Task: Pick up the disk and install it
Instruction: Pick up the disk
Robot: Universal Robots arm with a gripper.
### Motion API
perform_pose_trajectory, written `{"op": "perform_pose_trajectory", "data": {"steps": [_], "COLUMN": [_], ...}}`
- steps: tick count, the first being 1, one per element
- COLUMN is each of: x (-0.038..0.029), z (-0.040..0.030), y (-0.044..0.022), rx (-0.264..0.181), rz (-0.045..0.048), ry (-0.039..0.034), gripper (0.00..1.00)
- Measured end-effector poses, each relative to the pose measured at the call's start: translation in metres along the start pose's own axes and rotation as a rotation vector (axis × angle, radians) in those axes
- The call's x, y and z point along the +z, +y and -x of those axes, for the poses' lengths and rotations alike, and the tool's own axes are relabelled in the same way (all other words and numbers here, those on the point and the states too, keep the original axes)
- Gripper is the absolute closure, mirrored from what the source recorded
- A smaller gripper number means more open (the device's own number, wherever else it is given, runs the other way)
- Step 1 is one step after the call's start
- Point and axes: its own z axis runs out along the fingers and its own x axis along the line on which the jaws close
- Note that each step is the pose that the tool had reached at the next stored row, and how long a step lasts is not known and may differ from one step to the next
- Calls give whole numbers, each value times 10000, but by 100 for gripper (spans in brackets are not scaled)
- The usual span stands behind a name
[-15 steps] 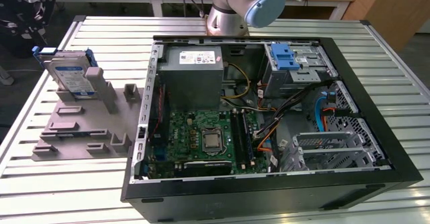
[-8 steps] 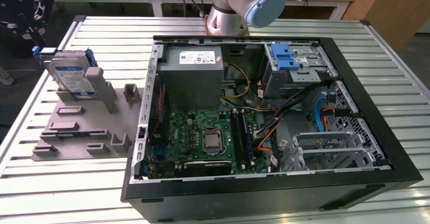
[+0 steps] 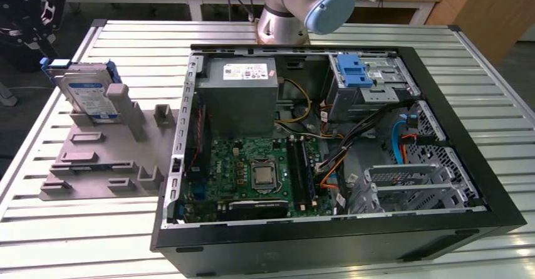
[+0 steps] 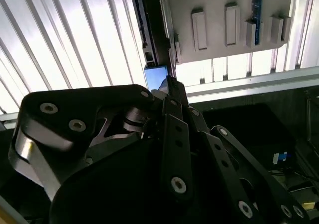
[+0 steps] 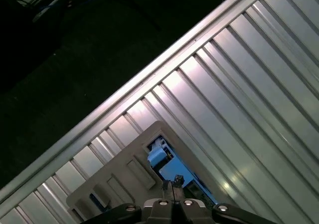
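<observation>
Disk (image 3: 90, 94) stands upright on edge in a grey slotted holder (image 3: 100, 160), on the slatted metal table (image 3: 125, 47) at the exterior view's left, outside the open computer case (image 3: 334, 254). The disk has a blue-and-white label on its face and a blue carrier frame along its edges; the print is too small to read.

Gripper (image 3: 37, 37) hangs above and just to the far left of the disk, not touching it. In the first wrist view the fingertips (image 5: 172, 184) look pressed together with nothing between them, and the blue of the disk (image 5: 172, 167) and the holder (image 5: 124, 179) lie past them. The second wrist view shows the gripper linkage (image 4: 173, 87) with a bit of the blue disk (image 4: 155, 77) and the holder (image 4: 214, 5) beyond.

The case lies on its side with the panel off. Inside it:
- Grey power supply box (image 3: 238, 97) at the far left, with a white sticker (image 3: 248, 72) whose text is not legible.
- Green motherboard (image 3: 250, 172) near it.
- Blue ribbed latch (image 3: 355, 72) at the far right, on a metal bay.
- Perforated drive cage (image 3: 418, 185) at the near right, with a blue cable (image 3: 393, 138) and orange wires close by.

The arm base (image 3: 297, 9) stands behind the case.
</observation>
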Motion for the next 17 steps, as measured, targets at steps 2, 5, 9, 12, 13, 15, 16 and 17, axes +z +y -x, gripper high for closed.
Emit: {"op": "perform_pose_trajectory", "data": {"steps": [2,5,9,12,13,15,16,17], "x": [0,1,0,1,1,1,1,2], "z": [0,0,0,0,0,0,0,0], "y": [0,0,0,0,0,0,0,0], "rx": [-3,-5,-13,-321,-502,-861,-1045,-1226], "rz": [0,0,0,6,11,19,24,27], "ry": [0,-1,0,13,21,37,45,54], "gripper": [89,89,89,89,89,89,89,89]}}
